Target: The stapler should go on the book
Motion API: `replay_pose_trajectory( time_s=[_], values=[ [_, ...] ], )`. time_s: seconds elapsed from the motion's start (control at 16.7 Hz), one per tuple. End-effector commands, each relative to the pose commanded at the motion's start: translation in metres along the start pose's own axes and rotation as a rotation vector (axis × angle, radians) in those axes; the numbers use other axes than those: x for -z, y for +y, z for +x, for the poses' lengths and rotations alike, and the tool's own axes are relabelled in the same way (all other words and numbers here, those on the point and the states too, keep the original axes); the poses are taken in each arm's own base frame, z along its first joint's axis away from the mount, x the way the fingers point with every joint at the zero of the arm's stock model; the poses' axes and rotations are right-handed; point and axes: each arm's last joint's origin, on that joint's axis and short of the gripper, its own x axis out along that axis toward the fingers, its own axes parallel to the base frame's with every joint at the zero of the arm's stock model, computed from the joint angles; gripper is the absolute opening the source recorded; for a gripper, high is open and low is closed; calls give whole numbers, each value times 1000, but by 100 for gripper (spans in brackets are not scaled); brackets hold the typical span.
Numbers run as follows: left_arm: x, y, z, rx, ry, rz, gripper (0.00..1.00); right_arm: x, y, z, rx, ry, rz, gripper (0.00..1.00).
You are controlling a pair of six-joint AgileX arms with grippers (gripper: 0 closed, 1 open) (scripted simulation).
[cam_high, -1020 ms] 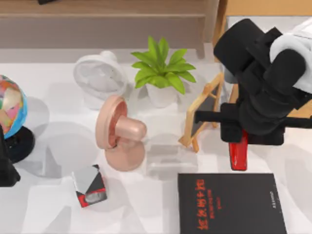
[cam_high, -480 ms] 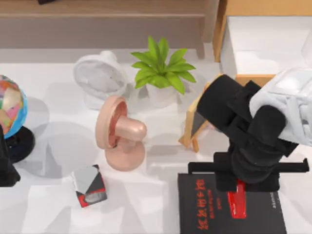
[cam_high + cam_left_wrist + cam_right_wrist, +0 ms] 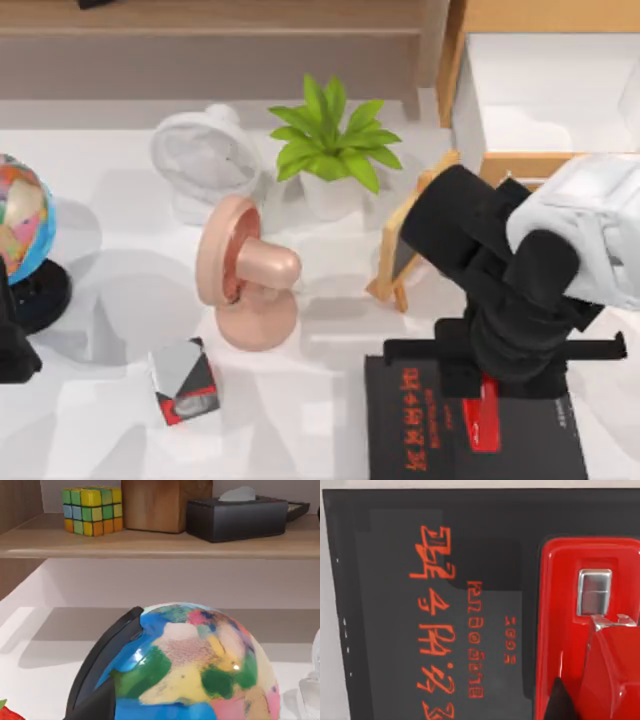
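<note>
Book (image 3: 420, 425) fills the lower right of the top view, black cover up. Right gripper (image 3: 487, 395) hangs over it, clenched on the stapler (image 3: 483, 415), which sits low over the cover's right part (touching or not, I cannot tell). Placing step, I judge: next, lower if needed, then release. Left arm is parked at far left.

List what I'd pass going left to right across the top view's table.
Globe → cube → white fan → pink fan → plant → chalkboard → book → stapler, under the right end effector.
</note>
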Motion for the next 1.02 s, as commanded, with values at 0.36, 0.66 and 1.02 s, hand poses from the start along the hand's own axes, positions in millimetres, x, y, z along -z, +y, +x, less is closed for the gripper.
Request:
replay_pose_trajectory(
  time_s=[0.36, 0.66, 1.02],
  values=[
    [0, 0, 0, 0, 0, 0, 100, 2, 0, 17, -1, 0, -4, 0],
    [0, 0, 0, 0, 0, 0, 100, 2, 0, 17, -1, 0, -4, 30],
    [0, 0, 0, 0, 0, 0, 100, 2, 0, 17, -1, 0, -4, 75]
  ],
)
